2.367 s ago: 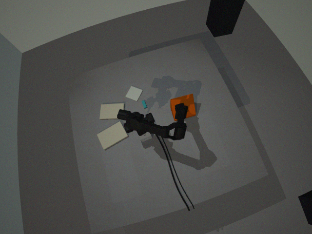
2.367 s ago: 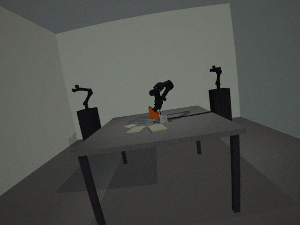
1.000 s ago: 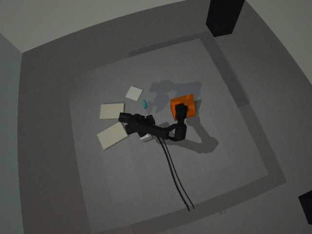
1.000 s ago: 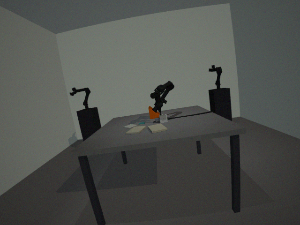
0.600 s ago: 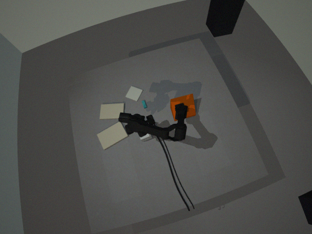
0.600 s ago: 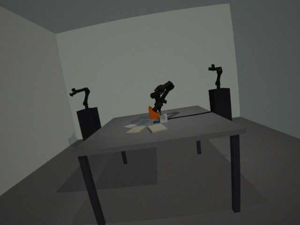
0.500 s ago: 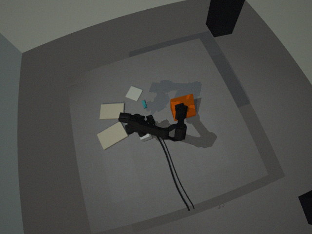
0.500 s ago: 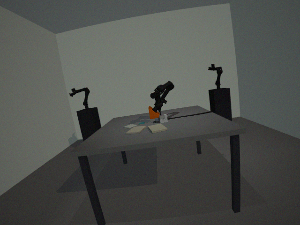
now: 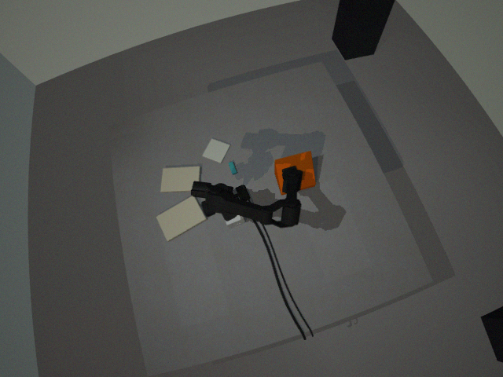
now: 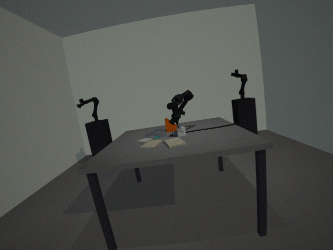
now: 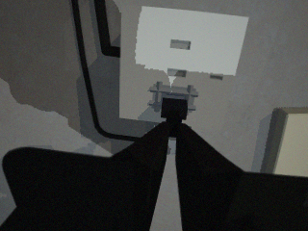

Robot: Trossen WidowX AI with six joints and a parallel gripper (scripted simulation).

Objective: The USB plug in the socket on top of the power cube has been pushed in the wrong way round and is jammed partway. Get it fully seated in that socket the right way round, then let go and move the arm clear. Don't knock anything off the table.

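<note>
The power cube (image 9: 233,221) (image 10: 181,132) (image 11: 192,40) is a pale block with several slots in its top. In the wrist view the black USB plug (image 11: 174,109) is at a grey socket frame (image 11: 155,96) near the cube's lower edge. My gripper (image 11: 172,130) comes in from below in that view and is shut on the rear of the plug. How deep the plug sits and which way round it is cannot be told. In the top view the arm hides the plug and fingertips.
Black cables (image 9: 280,280) (image 11: 87,72) run beside the cube. An orange block (image 9: 306,162) (image 10: 169,126) stands under the arm. Two cream slabs (image 9: 181,178) (image 10: 175,142), a white tile (image 9: 216,150) (image 10: 144,140) and a small teal block (image 9: 232,167) (image 10: 157,136) lie nearby.
</note>
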